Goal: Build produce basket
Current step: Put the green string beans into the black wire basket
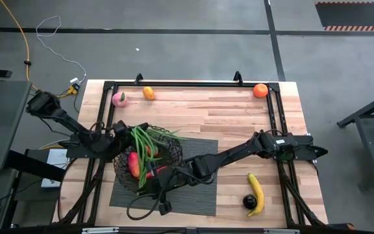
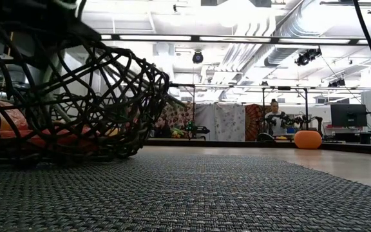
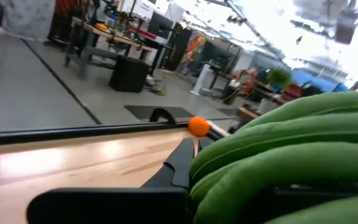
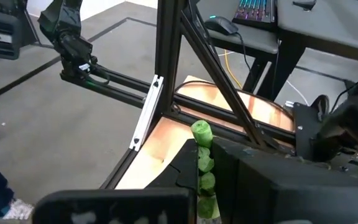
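The black wire basket [image 1: 149, 158] stands on the dark ribbed mat [image 1: 197, 188] and fills the left of the low view [image 2: 63, 96]. In it lie long green beans [image 1: 141, 144], red peppers [image 1: 134, 164] and more produce. My left gripper [image 1: 119, 129] is at the basket's far left rim, shut [image 3: 188, 152], with the beans [image 3: 291, 149] close beside its fingers. My right gripper [image 1: 174, 172] reaches in from the table's right at the basket's near right rim, shut on several green beans [image 4: 201, 155]. My left gripper: the green beans lie close against the side of one finger [image 3: 179, 165]; whether they touch I cannot tell. My right gripper pinches several green beans between its two fingers. The beans lie along the fingers, and their knobbly ends stick out past the fingertips. The fingers come from the table's right, slanting slightly down.
On the bare wood lie a pink peach [image 1: 119, 99] and a mango [image 1: 148, 93] at the far left, an orange [image 1: 260, 90] at the far right corner, and a banana [image 1: 256, 194] with a dark round fruit [image 1: 249, 202] at the near right. A black frame [image 1: 193, 84] borders the table.
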`<state>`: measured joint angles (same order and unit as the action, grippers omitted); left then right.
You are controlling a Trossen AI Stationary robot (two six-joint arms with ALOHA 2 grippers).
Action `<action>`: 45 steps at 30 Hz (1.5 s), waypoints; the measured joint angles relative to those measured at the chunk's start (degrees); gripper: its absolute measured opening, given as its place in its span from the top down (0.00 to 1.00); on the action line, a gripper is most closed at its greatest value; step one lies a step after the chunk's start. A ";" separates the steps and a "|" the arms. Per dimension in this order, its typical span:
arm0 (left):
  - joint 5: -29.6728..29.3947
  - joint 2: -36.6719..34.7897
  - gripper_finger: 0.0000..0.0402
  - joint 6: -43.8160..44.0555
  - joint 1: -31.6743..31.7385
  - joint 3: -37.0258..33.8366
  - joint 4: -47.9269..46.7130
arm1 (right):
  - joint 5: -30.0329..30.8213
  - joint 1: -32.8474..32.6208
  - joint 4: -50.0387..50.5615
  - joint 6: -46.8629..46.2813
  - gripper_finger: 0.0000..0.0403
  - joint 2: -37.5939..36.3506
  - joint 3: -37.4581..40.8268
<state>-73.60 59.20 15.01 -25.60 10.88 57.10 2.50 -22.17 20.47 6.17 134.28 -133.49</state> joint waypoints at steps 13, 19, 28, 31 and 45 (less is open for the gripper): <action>-16.48 0.00 1.00 -6.19 -14.61 -1.29 -0.43 | 0.02 0.17 0.28 -1.25 0.99 0.02 0.02; -16.59 0.00 0.99 -6.19 -18.09 -1.29 -0.69 | 0.14 0.59 0.28 -1.13 0.99 0.02 0.02; -16.52 0.02 0.99 -1.28 -24.99 -1.29 -0.72 | 0.46 1.03 1.01 0.23 0.99 0.02 0.02; -16.46 0.02 0.99 -0.64 -28.61 -1.29 -0.72 | 0.48 1.25 1.01 0.31 0.99 0.02 0.02; -16.37 0.07 0.99 8.88 -26.61 -1.31 -13.19 | 0.48 2.27 0.89 0.30 0.99 0.02 0.02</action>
<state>-89.97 59.27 23.88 -52.21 9.56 43.91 2.98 -19.91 21.36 6.47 134.30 -133.47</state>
